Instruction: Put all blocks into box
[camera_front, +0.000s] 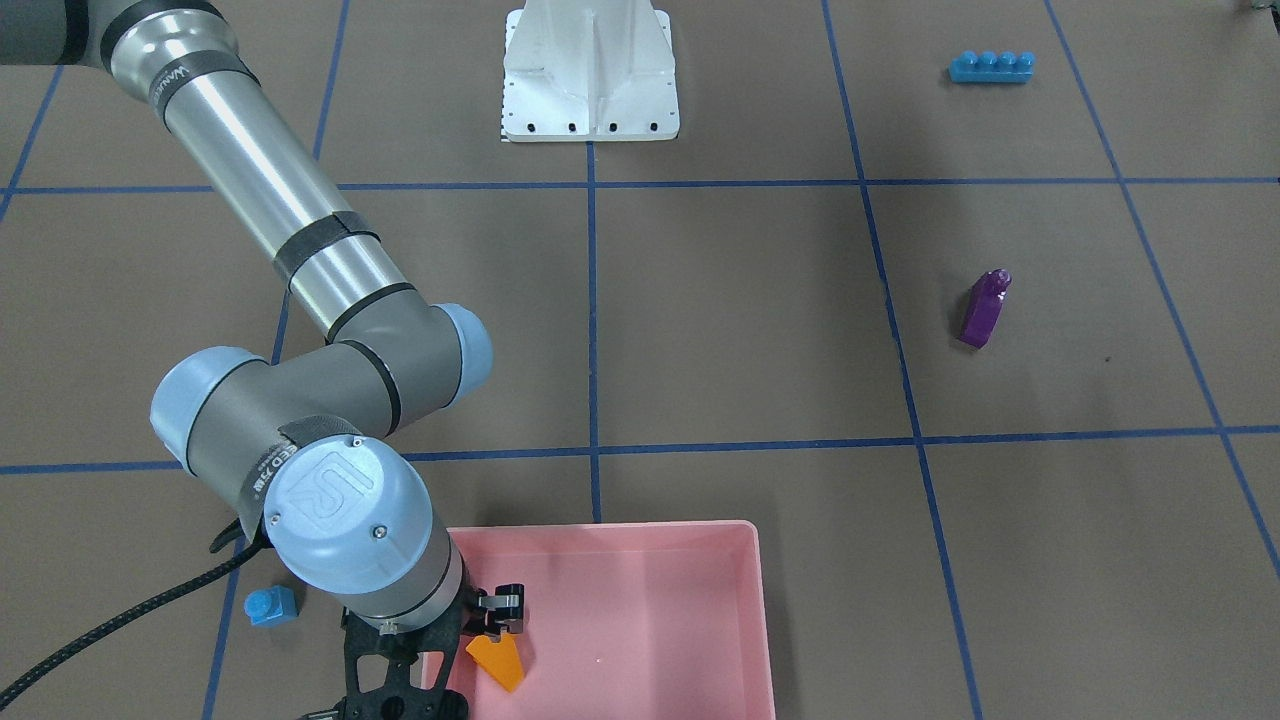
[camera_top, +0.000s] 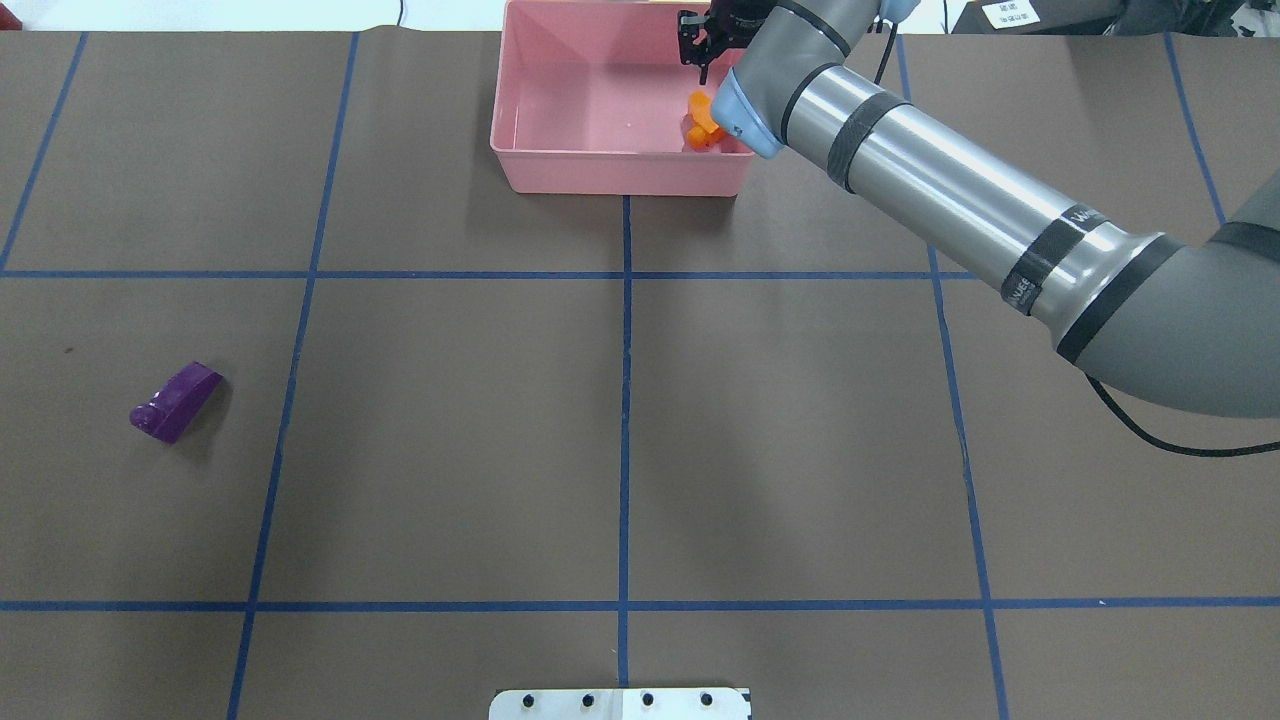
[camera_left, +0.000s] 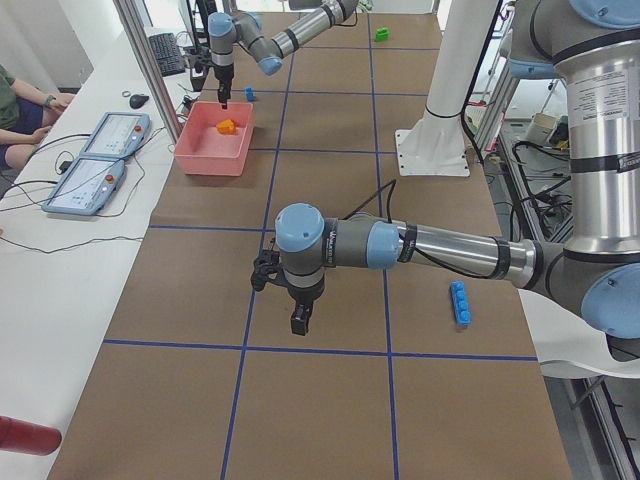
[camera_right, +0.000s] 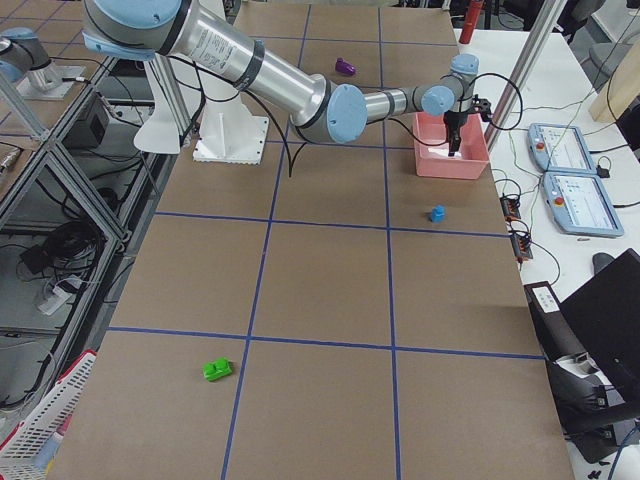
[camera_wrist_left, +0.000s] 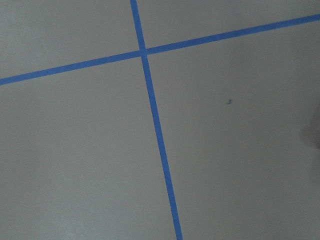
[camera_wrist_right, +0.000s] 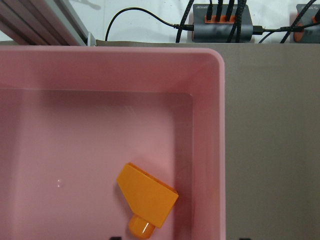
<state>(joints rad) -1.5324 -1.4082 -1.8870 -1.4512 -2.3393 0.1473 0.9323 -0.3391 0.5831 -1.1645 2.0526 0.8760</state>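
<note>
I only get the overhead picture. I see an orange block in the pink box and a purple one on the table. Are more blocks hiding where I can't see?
Observer: Yes. A long blue block lies on the table off to the left side of the robot's white base.
Operator: Any others?
Observer: A small blue cube sits on the table right beside the pink box, outside it.
Operator: Is there a green one?
Observer: Yes, a small green block lies far toward the table's end on the robot's right.
</note>
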